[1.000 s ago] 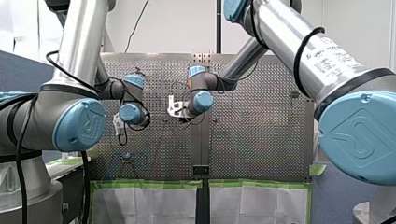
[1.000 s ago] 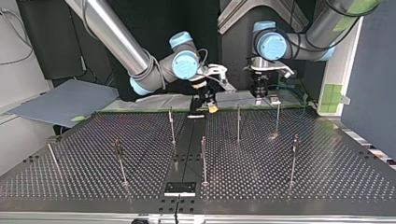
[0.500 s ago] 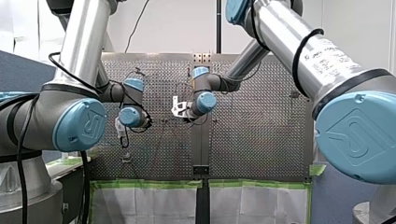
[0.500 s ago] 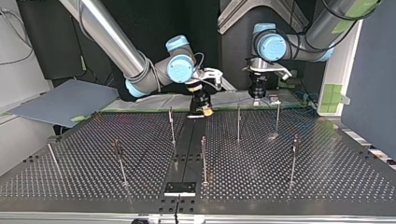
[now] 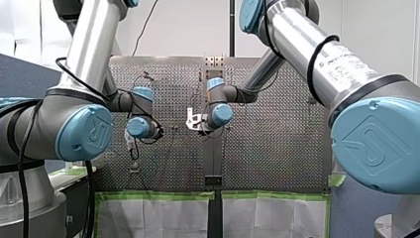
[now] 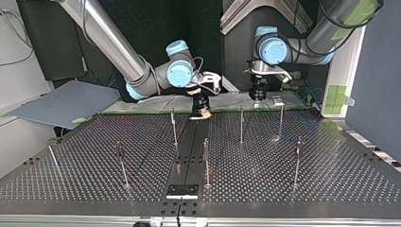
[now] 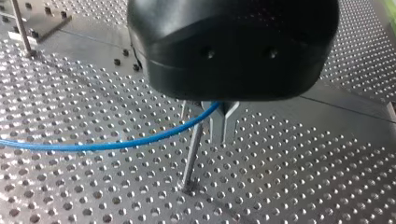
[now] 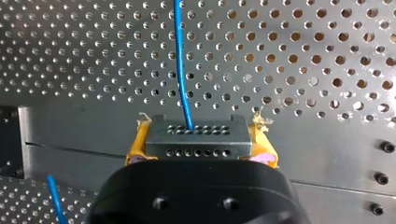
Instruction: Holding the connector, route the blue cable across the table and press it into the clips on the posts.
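Right now you are early in the routing step. The right gripper (image 6: 202, 111) sits at the upper centre of the top view, low over the far edge of the perforated metal table (image 6: 307, 189). Its yellow pads (image 8: 134, 147) are clamped on either side of the dark grey block connector (image 8: 198, 139), and the thin blue cable (image 8: 180, 60) runs straight out of the block ahead of them. The left gripper (image 7: 224, 126), at the upper right of the top view, has its two metal fingers drawn together. The cable runs in between them, so it looks pinched there rather than loose.

One thin metal post (image 7: 190, 156) stands just beside those fingers. As I judge it, your next move is to carry the connector out across the table so the cable draws taut, line it over a clip, then press down.

You cannot see that post's top, because the black gripper body hides it, so I cannot tell whether the cable is seated. In the top view the clips on the other upright posts (image 6: 206, 161) are too small to read and the cable hardly shows. The big arm joints block much of the front view.
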Robot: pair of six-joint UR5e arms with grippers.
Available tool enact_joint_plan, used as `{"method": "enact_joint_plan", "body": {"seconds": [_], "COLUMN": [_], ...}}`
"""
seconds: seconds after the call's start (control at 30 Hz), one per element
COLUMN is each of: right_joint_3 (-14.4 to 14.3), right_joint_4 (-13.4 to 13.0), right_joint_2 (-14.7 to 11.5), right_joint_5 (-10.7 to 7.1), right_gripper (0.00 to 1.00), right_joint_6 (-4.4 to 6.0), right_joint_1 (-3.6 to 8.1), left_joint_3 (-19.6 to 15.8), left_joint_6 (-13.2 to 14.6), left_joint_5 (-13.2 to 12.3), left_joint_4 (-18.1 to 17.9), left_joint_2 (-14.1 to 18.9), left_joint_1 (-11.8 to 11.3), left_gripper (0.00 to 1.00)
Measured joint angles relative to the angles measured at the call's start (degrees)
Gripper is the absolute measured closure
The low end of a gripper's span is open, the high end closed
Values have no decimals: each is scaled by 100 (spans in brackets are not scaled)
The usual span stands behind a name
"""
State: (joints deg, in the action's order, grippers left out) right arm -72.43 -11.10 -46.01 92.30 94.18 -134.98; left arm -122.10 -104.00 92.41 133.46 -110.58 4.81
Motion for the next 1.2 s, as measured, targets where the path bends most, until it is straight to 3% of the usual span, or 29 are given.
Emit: {"method": "enact_joint_plan", "body": {"seconds": [0.3,0.73,1.2], "right_joint_3": [31,48,86], "right_joint_4": [-134,-199,-201], "right_joint_2": [5,6,7], "right_joint_5": [-114,-137,-157], "right_gripper": [100,100,100], "right_joint_6": [11,32,29], "right_joint_1": [47,185,307], "left_joint_3": [202,473,1068], "left_joint_6": [-143,-174,-168], "left_joint_5": [-6,-79,-100], "left_joint_4": [-70,-67,60], "left_joint_2": [-78,-98,-677], "left_joint_1": [-36,-39,-97], "left_gripper": [100,100,100]}}
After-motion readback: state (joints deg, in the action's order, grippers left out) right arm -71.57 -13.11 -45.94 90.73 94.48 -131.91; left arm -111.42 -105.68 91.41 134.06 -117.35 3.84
